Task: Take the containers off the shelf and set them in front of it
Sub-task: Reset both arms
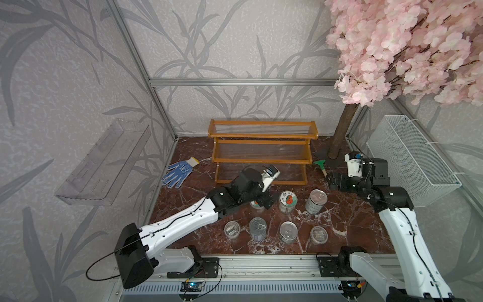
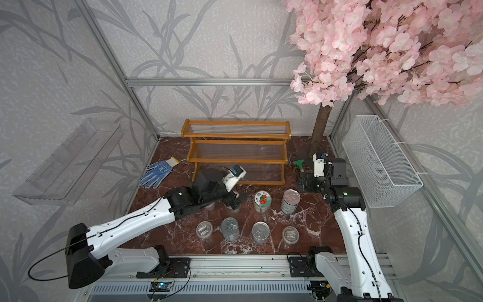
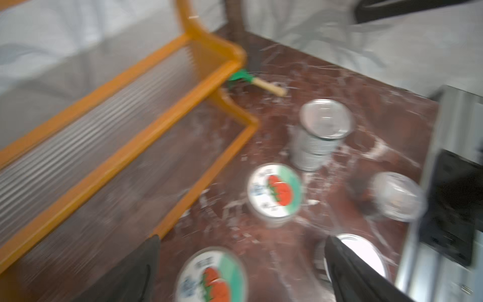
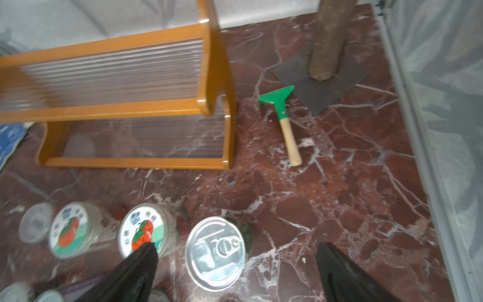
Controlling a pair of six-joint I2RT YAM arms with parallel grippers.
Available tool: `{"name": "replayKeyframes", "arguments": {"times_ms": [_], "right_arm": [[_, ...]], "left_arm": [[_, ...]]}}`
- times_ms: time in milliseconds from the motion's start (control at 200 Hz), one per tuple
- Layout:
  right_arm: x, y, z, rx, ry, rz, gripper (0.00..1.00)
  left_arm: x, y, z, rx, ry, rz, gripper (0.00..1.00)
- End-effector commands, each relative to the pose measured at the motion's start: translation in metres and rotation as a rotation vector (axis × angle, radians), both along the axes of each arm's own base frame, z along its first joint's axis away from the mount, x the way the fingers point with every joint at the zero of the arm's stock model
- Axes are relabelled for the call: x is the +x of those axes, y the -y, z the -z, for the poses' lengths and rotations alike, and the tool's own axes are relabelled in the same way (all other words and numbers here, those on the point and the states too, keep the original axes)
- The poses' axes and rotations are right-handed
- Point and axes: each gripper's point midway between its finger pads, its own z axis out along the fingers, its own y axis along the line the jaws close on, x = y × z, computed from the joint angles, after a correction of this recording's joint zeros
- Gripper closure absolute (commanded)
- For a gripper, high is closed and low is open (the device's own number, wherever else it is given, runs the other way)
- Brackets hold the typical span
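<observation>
The orange-brown shelf (image 1: pixel 261 136) (image 2: pixel 235 136) stands bare at the back. The containers stand on the marble floor before it. In the back row are a tomato-lidded jar (image 1: pixel 288 200) and a taller tin (image 1: pixel 316 201). In the front row are a clear cup (image 1: pixel 232 230), two pull-tab tins (image 1: pixel 257 228) (image 1: pixel 287 232) and another cup (image 1: pixel 318 235). My left gripper (image 1: pixel 265 202) (image 3: pixel 243 237) hangs open over a second tomato jar (image 3: pixel 211 277), its fingers apart from it. My right gripper (image 1: pixel 333 180) (image 4: pixel 235 245) is open and empty beside the taller tin (image 4: pixel 215 252).
A blue glove (image 1: pixel 177 172) lies left of the shelf. A green scraper (image 1: pixel 321 164) and the tree trunk (image 1: pixel 342 136) are to its right. A white wire basket (image 1: pixel 410 162) hangs on the right wall and a clear tray (image 1: pixel 104 162) on the left wall.
</observation>
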Motion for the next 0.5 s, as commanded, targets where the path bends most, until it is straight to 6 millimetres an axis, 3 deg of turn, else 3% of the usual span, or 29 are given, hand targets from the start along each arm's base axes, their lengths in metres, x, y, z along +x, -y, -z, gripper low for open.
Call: {"name": "replayKeyframes", "arguments": {"times_ms": [0, 120, 195, 265, 385, 495], "right_arm": [[0.021, 0.034, 0.007, 0.050, 0.114, 0.204, 0.01], [0.030, 0.045, 0.041, 0.079, 0.135, 0.271, 0.01], [0.034, 0.054, 0.063, 0.063, 0.153, 0.314, 0.01], [0.036, 0.060, 0.081, 0.036, 0.187, 0.332, 0.01], [0.042, 0.066, 0.101, -0.013, 0.245, 0.335, 0.01], [0.050, 0.072, 0.122, -0.073, 0.260, 0.325, 0.01]], "left_arm": [[0.042, -0.091, 0.006, -0.051, 0.019, -0.372, 0.00], [0.058, -0.189, 0.017, -0.099, 0.094, -0.710, 0.00], [0.058, -0.248, 0.037, -0.123, 0.106, -0.903, 0.00], [0.056, -0.291, 0.055, -0.135, 0.127, -1.041, 0.00], [0.062, -0.328, 0.079, -0.118, 0.153, -1.163, 0.00], [0.072, -0.339, 0.096, -0.104, 0.197, -1.198, 0.00]]}}
